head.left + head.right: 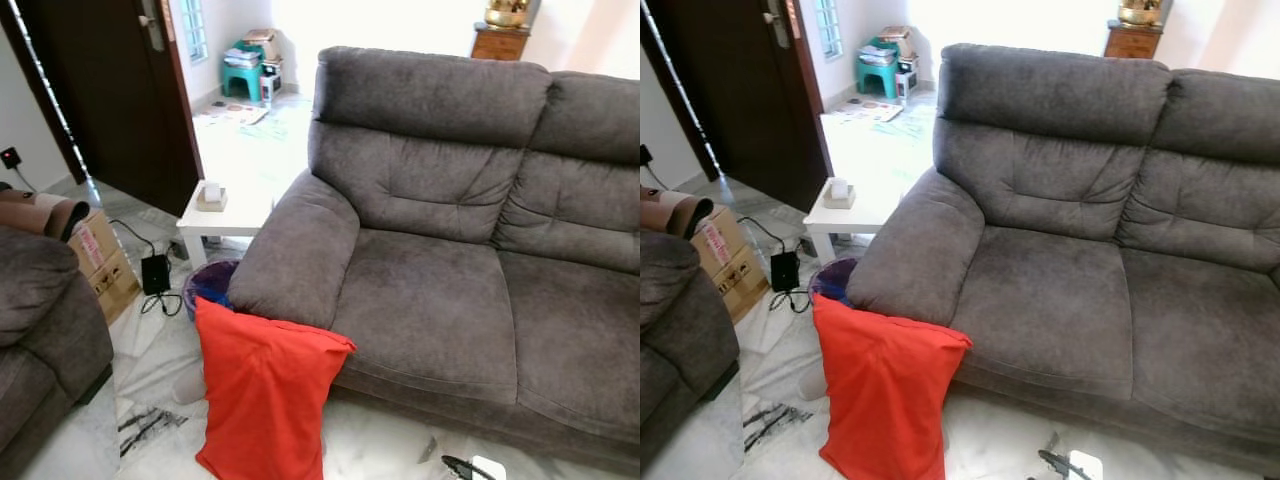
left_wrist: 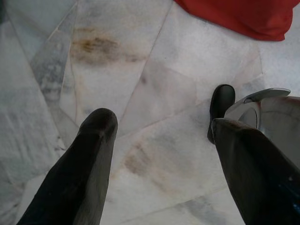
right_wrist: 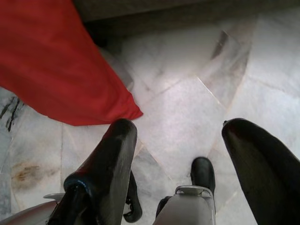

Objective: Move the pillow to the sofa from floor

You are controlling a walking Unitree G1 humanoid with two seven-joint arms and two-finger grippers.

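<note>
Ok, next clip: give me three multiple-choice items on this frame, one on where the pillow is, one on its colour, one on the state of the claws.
1. Where is the pillow?
A. Lying on the sofa seat
B. Standing on the floor, leaning against the front of the sofa's armrest
C. On the white side table

2. What colour is the pillow?
A. Blue
B. Grey
C. Red-orange

3. What state are the two claws in?
A. Both open, holding nothing, over the marble floor
B. Left shut on the pillow
C. Both shut on the pillow

Answers:
1. B: its lower edge is on the marble floor and its top rests against the grey sofa below the armrest.
2. C: it is plainly red-orange against the grey upholstery.
3. A: the left claw and the right claw each show spread fingers with bare floor between them.
</note>
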